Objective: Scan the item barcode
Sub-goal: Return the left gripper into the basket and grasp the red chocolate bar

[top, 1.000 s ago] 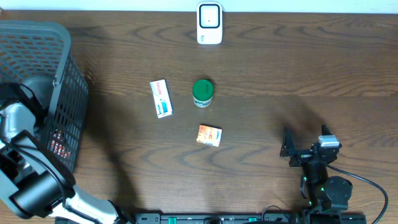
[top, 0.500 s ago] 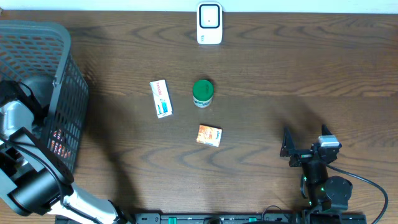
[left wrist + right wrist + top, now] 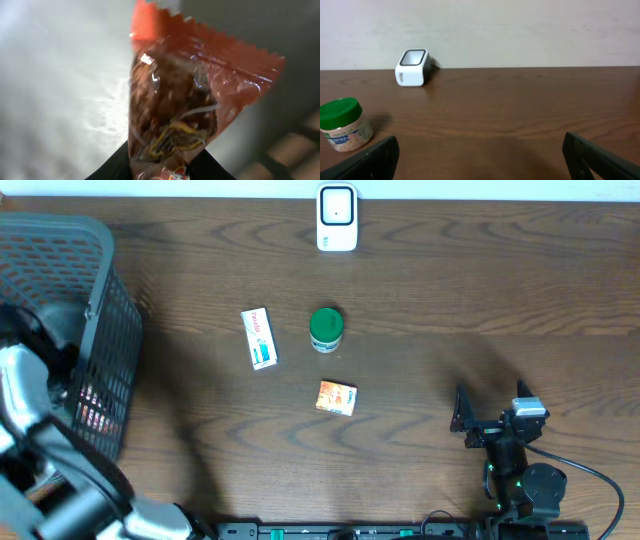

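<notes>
At basket (image 3: 105, 290) on left, left gripper (image 3: 161, 170) clamps orange snack packet (image 3: 185, 100); right gripper (image 3: 482, 157) near table (image 3: 450, 300) front, jaws spread wide.

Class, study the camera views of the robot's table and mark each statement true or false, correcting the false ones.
1. The jar has a green lid. True.
2. The scanner stands right beside the right arm. False: it stands at the far edge of the table, well away from that arm.
3. A red snack packet sits between the fingers of the left gripper. True.
4. The right gripper holds the orange box. False: its jaws are open and empty, and the box lies on the table apart from it.
</notes>
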Controlling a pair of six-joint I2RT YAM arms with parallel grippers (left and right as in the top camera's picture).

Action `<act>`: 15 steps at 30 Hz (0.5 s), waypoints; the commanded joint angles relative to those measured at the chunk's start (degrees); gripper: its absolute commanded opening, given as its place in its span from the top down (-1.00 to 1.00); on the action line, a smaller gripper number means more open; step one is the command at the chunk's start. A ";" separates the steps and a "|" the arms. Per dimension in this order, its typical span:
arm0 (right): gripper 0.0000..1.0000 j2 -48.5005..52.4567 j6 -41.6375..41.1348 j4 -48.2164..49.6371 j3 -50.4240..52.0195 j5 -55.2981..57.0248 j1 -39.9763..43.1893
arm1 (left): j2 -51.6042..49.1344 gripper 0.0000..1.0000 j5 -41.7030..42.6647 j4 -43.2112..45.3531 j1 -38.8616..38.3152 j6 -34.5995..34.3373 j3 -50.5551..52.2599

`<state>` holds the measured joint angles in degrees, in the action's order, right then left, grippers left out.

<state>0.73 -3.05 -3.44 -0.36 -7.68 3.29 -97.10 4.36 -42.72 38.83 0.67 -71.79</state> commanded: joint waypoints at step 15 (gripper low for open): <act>-0.98 -0.15 -0.74 -0.22 0.07 0.13 -0.39 | 46.86 0.41 21.64 5.40 -0.20 -12.98 -3.34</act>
<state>0.73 -3.03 -3.44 -0.36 -7.68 3.29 -55.61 12.67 -37.60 38.83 -8.12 -73.58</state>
